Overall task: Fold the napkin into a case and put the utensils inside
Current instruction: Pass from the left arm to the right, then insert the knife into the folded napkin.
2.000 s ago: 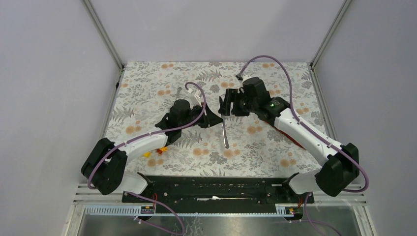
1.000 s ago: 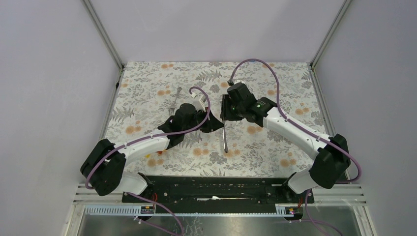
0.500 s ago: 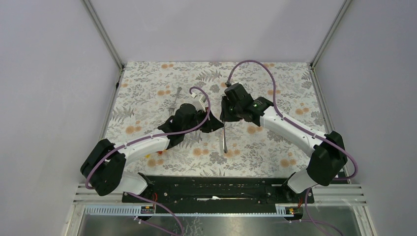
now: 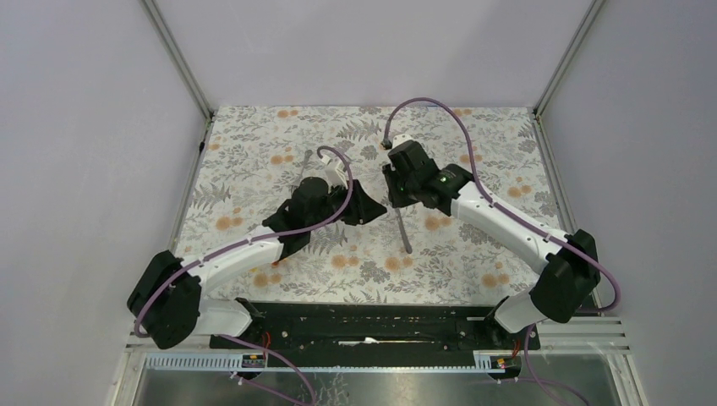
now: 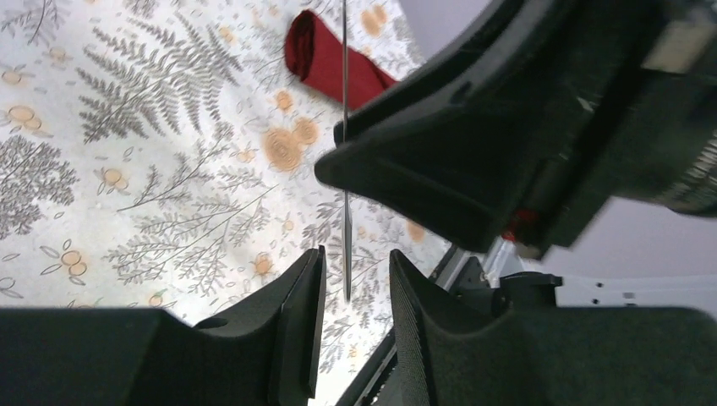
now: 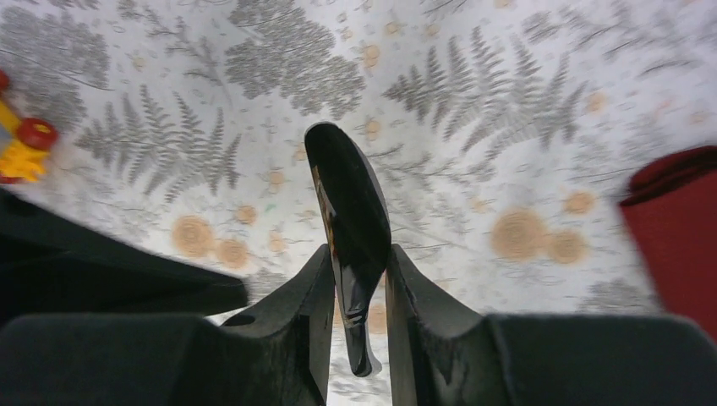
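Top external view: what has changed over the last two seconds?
The right gripper, shut on the utensil, turned in place, and the utensil's hanging end now tilts rightward. The left gripper opened, and in the left wrist view its open fingers frame the utensil's lower end. The fork stayed put.

Utensil (image 4: 405, 235) in right gripper (image 6: 358, 255) swung, free end now angled rightward, left gripper opened.

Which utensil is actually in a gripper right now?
The long silver piece at mid-table: the right gripper is shut on its upper end. The other one, the fork, lies loose on the table further back, with no gripper on it.
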Motion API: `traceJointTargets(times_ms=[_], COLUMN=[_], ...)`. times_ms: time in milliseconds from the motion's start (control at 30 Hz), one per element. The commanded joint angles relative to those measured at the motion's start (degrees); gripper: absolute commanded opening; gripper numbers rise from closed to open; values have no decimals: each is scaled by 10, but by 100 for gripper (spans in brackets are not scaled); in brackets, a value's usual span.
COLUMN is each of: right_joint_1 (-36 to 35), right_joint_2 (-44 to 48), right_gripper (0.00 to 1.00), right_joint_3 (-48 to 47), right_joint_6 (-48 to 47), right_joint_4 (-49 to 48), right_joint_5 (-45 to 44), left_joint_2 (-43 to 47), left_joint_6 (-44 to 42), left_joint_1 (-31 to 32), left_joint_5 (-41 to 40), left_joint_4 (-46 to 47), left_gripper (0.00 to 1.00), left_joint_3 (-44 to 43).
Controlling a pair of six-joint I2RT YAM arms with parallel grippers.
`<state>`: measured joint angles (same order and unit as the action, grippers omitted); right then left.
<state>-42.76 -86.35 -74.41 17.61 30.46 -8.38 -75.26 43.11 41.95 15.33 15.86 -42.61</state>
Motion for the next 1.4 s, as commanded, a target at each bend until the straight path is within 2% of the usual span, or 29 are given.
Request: traceJointTargets(times_ms=[0, 100, 200, 367, 533, 700, 800, 1033, 1367], right_joint_1=[-5, -4, -1, 66, 119, 159, 175, 218, 263], right_joint_2=[24, 14, 19, 9, -60, -100, -109, -139, -170], right_gripper=[0, 0, 0, 0, 0, 0, 0, 0, 0], right_joint_3=[-80, -104, -81, -81, -111, -109, -94, -99, -98], right_joint_6=[-139, -216, -312, -423, -517, -550, -579, -597, -612], right_joint_4=[79, 147, 157, 113, 149, 152, 135, 138, 124], right_joint_5=[-111, -212, -225, -177, -128, -51, -36, 55, 99], left_joint_2=[66, 114, 169, 249, 293, 323, 327, 324, 327], left_joint_6=[14, 19, 21, 5, -9, -32, -53, -65, -75], left_joint_1=[2, 2, 1, 1, 1, 1, 0, -3, -5], left_joint_5=[6, 24, 32, 30, 47, 48, 45, 51, 48], left_joint_4=[26, 15, -9, -60, -93, -124, -142, -151, -158], left_gripper=[39, 40, 41, 42, 43, 44, 44, 45, 46], left_joint_3=[14, 40, 68, 100, 108, 101, 92, 96, 93])
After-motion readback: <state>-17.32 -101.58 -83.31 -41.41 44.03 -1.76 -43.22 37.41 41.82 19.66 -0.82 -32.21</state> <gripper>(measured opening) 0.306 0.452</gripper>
